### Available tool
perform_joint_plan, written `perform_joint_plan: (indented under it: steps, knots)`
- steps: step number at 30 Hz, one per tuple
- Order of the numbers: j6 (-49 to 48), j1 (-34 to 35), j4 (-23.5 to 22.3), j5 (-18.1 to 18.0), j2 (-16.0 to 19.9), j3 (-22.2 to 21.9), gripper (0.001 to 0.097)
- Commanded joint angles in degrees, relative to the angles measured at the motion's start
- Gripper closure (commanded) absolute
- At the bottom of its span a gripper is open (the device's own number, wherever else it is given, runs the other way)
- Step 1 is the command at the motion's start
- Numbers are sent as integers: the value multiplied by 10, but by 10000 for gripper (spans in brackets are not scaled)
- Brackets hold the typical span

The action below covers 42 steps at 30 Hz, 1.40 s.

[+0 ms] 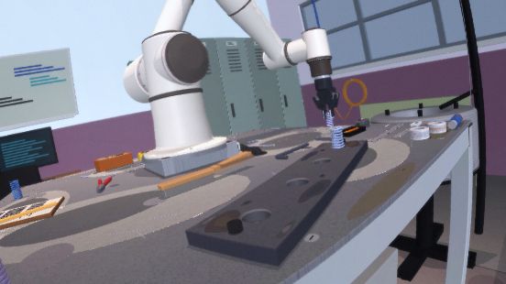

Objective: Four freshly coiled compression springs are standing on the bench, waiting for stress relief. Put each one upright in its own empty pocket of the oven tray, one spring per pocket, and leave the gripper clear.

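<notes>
My gripper point(328, 111) hangs over the far end of the dark oven tray point(284, 197). A narrow blue-white spring point(329, 120) sits between its fingers, just above a wider spring point(337, 137) that stands at the tray's far end. Three round pockets point(256, 215) point(297, 182) point(322, 161) in the tray show no spring. Another blue spring point(15, 189) stands far left by the monitor. A further coil point(3, 275) shows at the bottom-left edge. The gripper is closed on the narrow spring.
A small black cylinder point(234, 226) sits on the tray's near end beside the nearest pocket. A wooden bar point(206, 171), red pliers point(103, 184) and an orange block point(113, 161) lie left of the tray. Tape rolls point(427, 131) stand at the right. The bench edge runs along the tray's right.
</notes>
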Motion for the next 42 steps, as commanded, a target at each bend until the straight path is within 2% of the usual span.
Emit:
perform_joint_plan:
  steps: [1, 5, 23, 42]
  knots:
    - [0, 0, 0, 0, 0, 0, 866]
    - [0, 0, 0, 0, 0, 0, 901]
    - [0, 0, 0, -16, -15, 2, 901]
    - [0, 0, 0, -95, -76, 19, 901]
